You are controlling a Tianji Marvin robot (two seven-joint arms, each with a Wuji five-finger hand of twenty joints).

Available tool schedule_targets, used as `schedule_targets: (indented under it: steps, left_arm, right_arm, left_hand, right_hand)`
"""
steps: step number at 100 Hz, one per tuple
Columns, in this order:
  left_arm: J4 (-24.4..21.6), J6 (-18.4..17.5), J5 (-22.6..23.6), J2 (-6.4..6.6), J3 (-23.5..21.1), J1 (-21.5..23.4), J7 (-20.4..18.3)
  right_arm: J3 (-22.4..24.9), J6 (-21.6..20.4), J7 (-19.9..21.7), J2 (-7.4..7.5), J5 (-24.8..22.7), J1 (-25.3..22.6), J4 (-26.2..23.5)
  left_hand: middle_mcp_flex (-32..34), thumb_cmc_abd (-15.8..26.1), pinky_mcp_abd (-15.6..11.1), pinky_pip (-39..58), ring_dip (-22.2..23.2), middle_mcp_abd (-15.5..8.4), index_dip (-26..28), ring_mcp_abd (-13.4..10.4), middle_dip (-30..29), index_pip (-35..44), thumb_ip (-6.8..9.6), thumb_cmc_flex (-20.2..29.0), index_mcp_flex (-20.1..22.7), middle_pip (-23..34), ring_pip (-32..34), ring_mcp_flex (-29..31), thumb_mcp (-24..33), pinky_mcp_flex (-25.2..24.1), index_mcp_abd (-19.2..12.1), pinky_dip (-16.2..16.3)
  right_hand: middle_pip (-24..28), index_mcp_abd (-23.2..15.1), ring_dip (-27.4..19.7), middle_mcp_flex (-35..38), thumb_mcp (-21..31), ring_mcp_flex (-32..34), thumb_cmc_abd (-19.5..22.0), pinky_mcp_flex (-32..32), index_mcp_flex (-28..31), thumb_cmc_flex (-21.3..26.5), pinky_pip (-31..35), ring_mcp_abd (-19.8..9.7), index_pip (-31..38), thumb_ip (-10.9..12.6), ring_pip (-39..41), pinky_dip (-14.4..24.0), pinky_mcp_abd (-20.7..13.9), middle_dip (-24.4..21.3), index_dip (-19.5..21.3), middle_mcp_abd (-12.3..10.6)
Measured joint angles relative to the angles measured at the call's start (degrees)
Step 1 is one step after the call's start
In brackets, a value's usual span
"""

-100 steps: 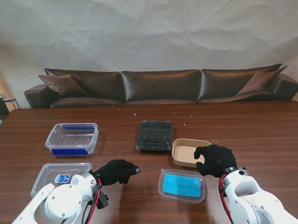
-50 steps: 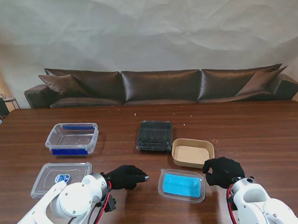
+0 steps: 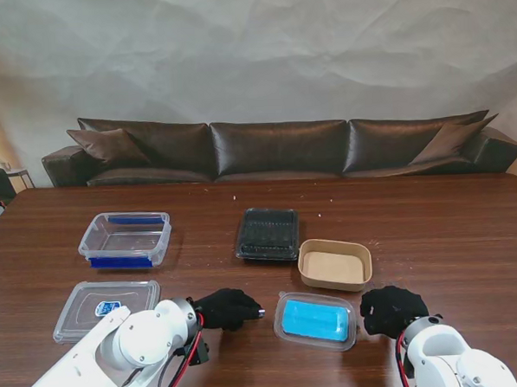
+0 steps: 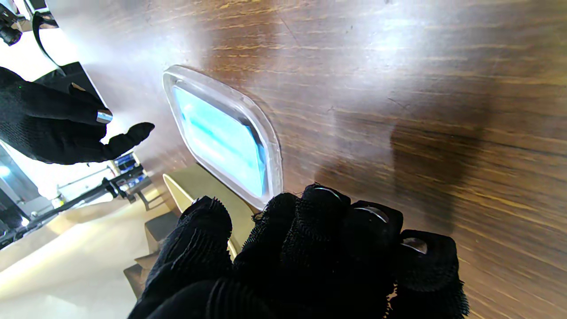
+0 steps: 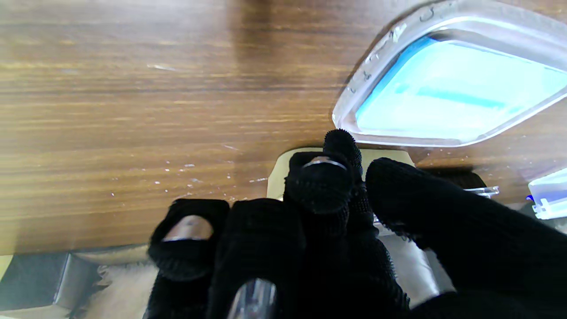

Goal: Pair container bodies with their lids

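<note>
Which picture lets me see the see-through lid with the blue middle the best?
The stand view is best: the whole lid lies flat on the table, between both hands and nearer to me than the tan box. The left wrist view shows most of it, slanted. The right wrist view shows most of it, with one end cut off.

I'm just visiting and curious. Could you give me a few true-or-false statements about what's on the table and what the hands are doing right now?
1. The lid with the blue film lies between the left hand and the right hand. True.
2. The left hand is holding that lid. False: it holds nothing, fingers curled beside it.
3. The tan paper container is covered. False: it sits open.
4. The clear lid lies nearer to me than the blue-clipped clear tub. True.
5. The black tray is stacked inside the tan container. False: it sits beside it.
</note>
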Motion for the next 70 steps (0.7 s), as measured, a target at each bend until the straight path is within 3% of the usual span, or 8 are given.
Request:
schedule_targets:
  steps: [42, 70]
  left_arm:
    - [3.3, 1.0, -2.6, -0.37, 4.0, -3.3, 0.2]
    - [5.0, 1.0, -5.2, -1.28, 5.1, -3.8, 2.0]
  right_arm:
    - [-1.4, 2.7, 1.6, 0.31, 2.3, 0.5, 1.7]
    - [-3.4, 6.3, 1.3, 0.39, 6.5, 1.3, 2.2]
  left_hand:
    - [0.2, 0.0, 0.1, 0.3, 0.0, -0.3, -2.3, -0.4, 0.7, -1.4, 0.0, 0.0, -2.1, 1.4, 0.6, 1.1, 0.0, 0.7, 0.2, 0.0]
    - [0.6, 0.0, 0.1, 0.8, 0.0, -0.5, -4.9, -0.4, 0.8, -2.6, 0.0, 0.0, -2.9, 2.0, 1.5, 1.3, 0.0, 1.0, 2.8, 0.0]
  right_hand:
    - [0.0, 5.6, 0.5, 0.0, 0.6, 0.0, 1.5, -0.1, -2.6, 0.0, 0.0, -0.1, -4.3, 0.0, 0.0, 0.1, -0.1, 0.0, -0.9, 0.0]
    - [0.0, 11.2, 0.5, 0.0, 0.6, 0.0, 2.9, -0.2, -6.6, 0.0, 0.1, -0.1, -5.7, 0.5, 0.0, 0.1, -0.1, -0.8, -1.7, 0.0]
